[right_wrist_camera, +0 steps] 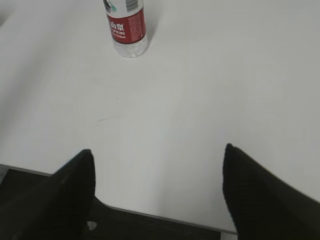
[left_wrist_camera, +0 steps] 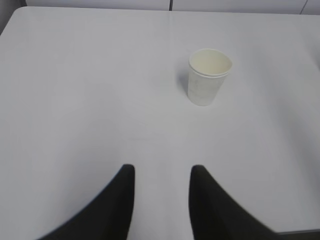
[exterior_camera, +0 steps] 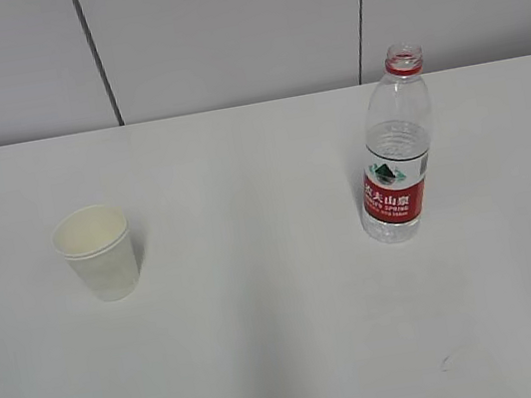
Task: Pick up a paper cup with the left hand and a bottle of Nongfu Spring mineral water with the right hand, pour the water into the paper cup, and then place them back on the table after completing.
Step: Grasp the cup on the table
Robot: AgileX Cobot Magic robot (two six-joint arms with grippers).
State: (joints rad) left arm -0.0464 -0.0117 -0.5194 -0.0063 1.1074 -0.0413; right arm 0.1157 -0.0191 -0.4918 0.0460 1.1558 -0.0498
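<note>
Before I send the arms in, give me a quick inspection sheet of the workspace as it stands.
Surface: white table, bare apart from a faint scuff near its front right.
Job's things: paper cup upright on the left, looks empty; bottle upright on the right, cap off, water reaching above the red label.
Clutter: nothing seen.
Grippers: left gripper has its jaws apart, holding nothing, well short of the cup; right gripper has its jaws wide apart over the table's near edge, short of the bottle.
Cables: nothing seen.
Surroundings: grey panelled wall behind the table.
</note>
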